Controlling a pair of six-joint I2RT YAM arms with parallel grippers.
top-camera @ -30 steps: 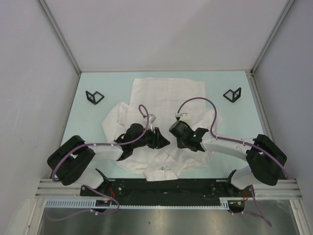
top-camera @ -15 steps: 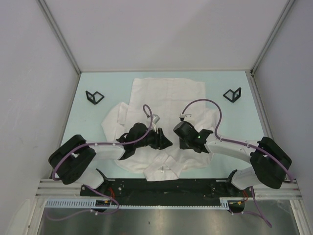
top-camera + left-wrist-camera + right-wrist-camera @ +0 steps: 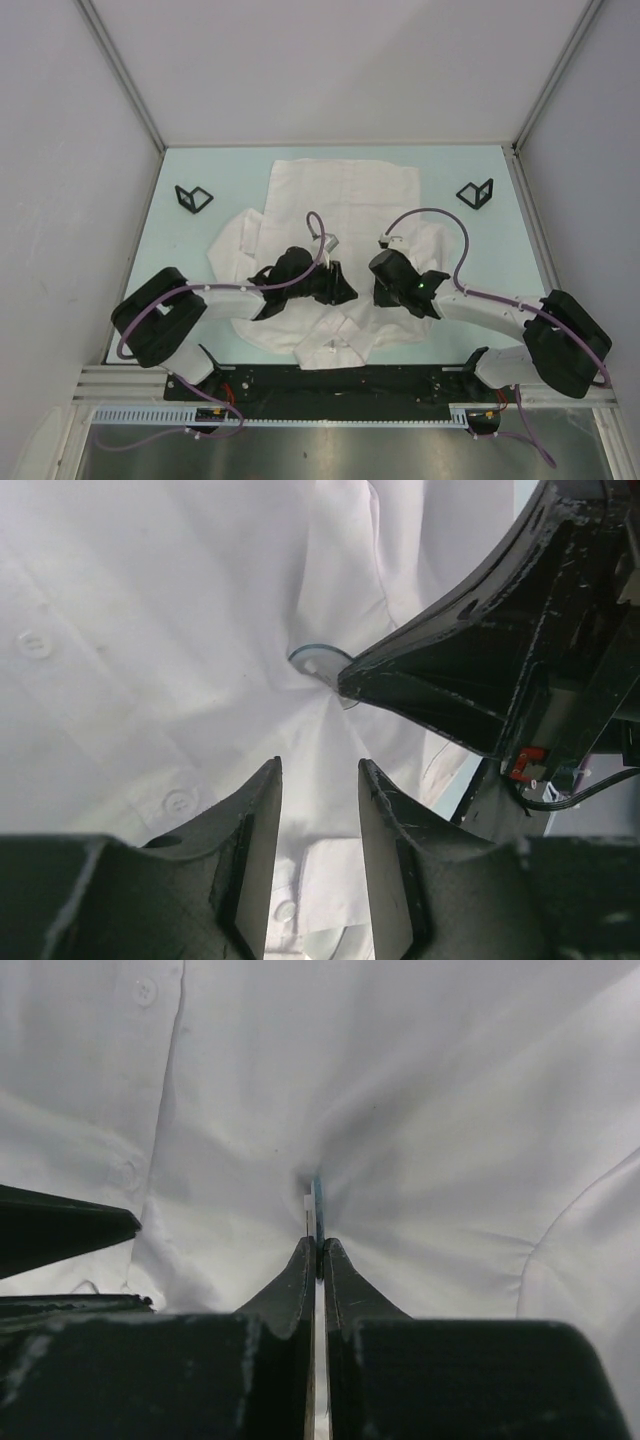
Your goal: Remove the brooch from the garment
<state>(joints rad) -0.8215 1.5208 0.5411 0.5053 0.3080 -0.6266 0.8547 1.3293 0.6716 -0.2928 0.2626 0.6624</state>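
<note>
One step is judged in hand: working the brooch [image 3: 322, 664] loose from the garment [image 3: 345, 185], a thin white button-front shirt. The left gripper [image 3: 318, 772] is held above the cloth, jaws apart, nothing between them. At mid-shirt the brooch, a thin translucent blue-rimmed disc, is clamped edge-on by the right gripper [image 3: 317, 1247]. Next, fabric must be pinned while the disc is drawn free.

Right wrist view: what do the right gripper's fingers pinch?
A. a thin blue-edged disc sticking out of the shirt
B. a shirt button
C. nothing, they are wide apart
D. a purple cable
A: the right gripper is shut on the thin brooch, and the shirt puckers around it.
</note>
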